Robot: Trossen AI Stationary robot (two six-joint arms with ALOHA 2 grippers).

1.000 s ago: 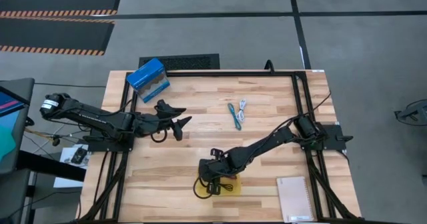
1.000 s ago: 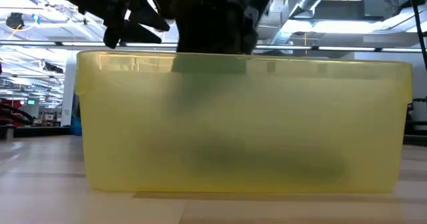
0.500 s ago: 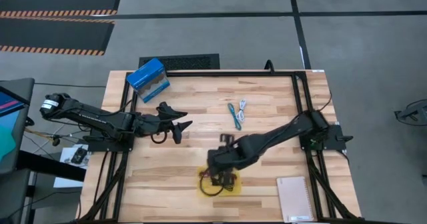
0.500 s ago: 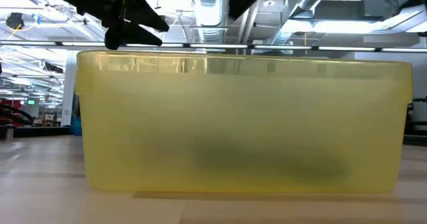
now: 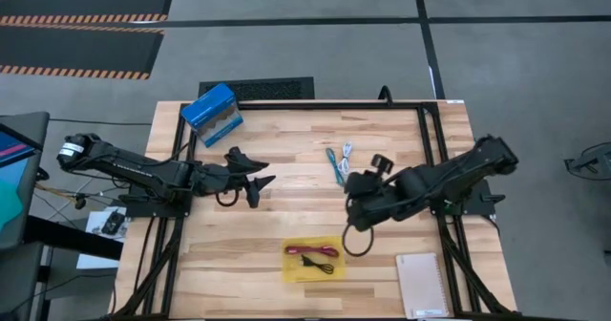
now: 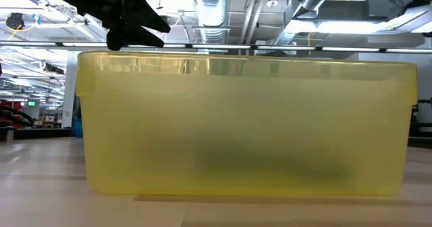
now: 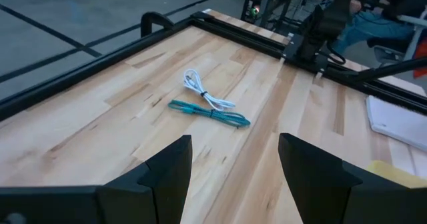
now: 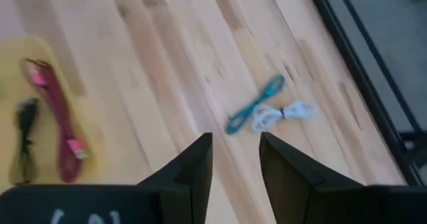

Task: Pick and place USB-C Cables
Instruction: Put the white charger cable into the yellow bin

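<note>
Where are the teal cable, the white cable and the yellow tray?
teal cable (image 5: 335, 166), high view, mid-length.
white cable (image 7: 202, 91), left wrist view, middle of its bundle.
yellow tray (image 5: 286, 267), high view, left rim.

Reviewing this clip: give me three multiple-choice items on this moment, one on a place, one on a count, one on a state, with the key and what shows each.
1. Where does the red cable lie?
A. In the yellow tray
B. Beside the blue box
C. On the notepad

2. How many cables lie on the bare table outside the tray?
A. None
B. Two
C. Four

3. What is the state of the right tool?
A. Shut on the teal cable
B. Shut on the white cable
C. Open, holding nothing

Key: 1 A, the high view shows the red cable inside the tray beside a black cable. 2 B, only the teal cable and the white cable lie there, side by side. 3 C, the right wrist view shows a gap between its fingers with bare wood behind.
</note>
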